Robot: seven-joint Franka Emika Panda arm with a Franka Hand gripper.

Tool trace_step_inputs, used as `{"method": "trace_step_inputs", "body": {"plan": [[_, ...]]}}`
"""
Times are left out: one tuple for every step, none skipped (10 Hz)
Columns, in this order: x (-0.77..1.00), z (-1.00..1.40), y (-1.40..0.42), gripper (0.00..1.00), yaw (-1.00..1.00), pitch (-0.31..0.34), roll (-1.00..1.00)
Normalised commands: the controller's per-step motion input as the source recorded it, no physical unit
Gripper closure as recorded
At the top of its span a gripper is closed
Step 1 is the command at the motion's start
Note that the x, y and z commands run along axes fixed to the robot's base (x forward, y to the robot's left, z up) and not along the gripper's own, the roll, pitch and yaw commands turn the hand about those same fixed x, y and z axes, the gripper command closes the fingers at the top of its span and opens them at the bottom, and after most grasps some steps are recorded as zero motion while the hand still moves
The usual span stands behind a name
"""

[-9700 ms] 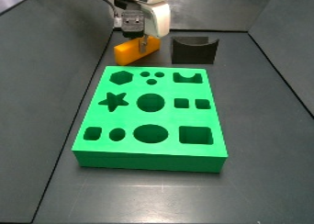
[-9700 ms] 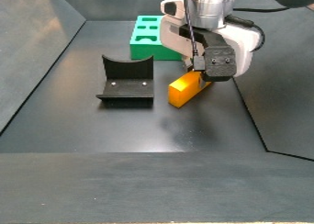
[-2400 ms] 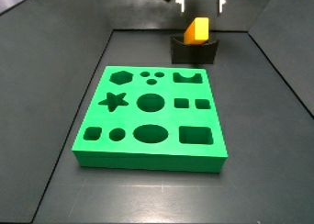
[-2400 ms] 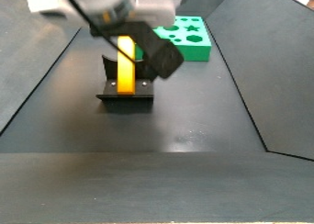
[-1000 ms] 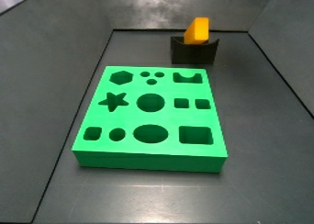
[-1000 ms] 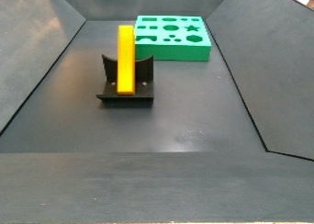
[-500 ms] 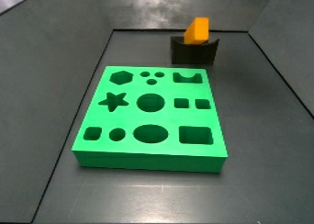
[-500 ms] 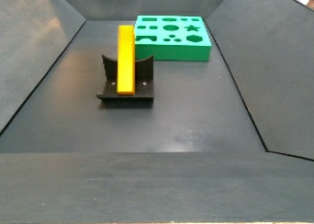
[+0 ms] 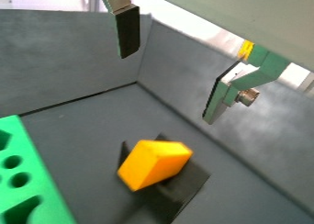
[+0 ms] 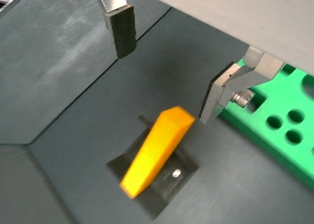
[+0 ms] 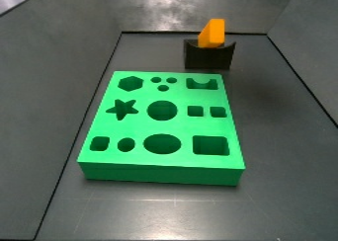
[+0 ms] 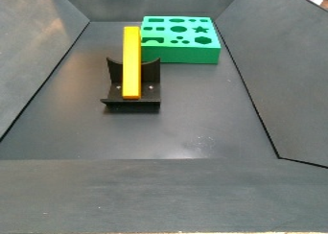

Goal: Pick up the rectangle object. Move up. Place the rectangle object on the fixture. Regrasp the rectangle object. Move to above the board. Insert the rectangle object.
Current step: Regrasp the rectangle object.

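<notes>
The gripper [image 9: 174, 72] hangs high above the fixture [image 9: 168, 193], out of both side views, its two silver fingers [image 9: 124, 26] spread wide with nothing between them. In both wrist views the block [image 9: 152, 162] lies well below the gap between the fingers, resting tilted in the fixture's notch, one end raised toward the gripper. In a wrist view the same block [image 10: 156, 151] slants across the dark fixture [image 10: 164, 184], and the green board [image 10: 284, 110] sits beyond one fingertip, well apart from the fixture. In a side view the block [image 12: 130, 58] leans up out of the fixture [image 12: 132, 87], with the board [image 12: 181, 37] behind it; in a side view the board [image 11: 164, 126] fills the foreground and the block [image 11: 211, 32] stands in the fixture [image 11: 211, 55] at the back.
</notes>
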Motion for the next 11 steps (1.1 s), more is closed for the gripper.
{"method": "trace_step_inputs", "body": {"plan": [[0.07, -0.01, -0.03, 0.00, 0.04, 0.073, 1.00], [0.09, -0.01, -0.04, 0.00, 0.05, 0.095, 1.00], [0.10, -0.01, -0.04, 0.00, 0.07, 0.124, 1.00], [0.11, -0.01, -0.04, 0.00, 0.08, 0.147, 1.00], [0.11, -0.01, -0.05, 0.00, 0.09, 0.163, 1.00], [0.11, -0.01, -0.05, 0.00, 0.15, 0.205, 1.00], [0.11, -0.01, -0.05, 0.00, 0.19, 0.215, 0.92], [0.11, -0.01, -0.05, 0.00, 0.21, 0.193, 0.74], [0.12, -0.01, -0.05, 0.00, 0.22, 0.174, 0.62], [0.11, -0.01, -0.05, 0.00, 0.24, 0.123, 0.33], [0.11, 0.00, -0.04, 0.00, 0.25, 0.087, 0.21]]}}
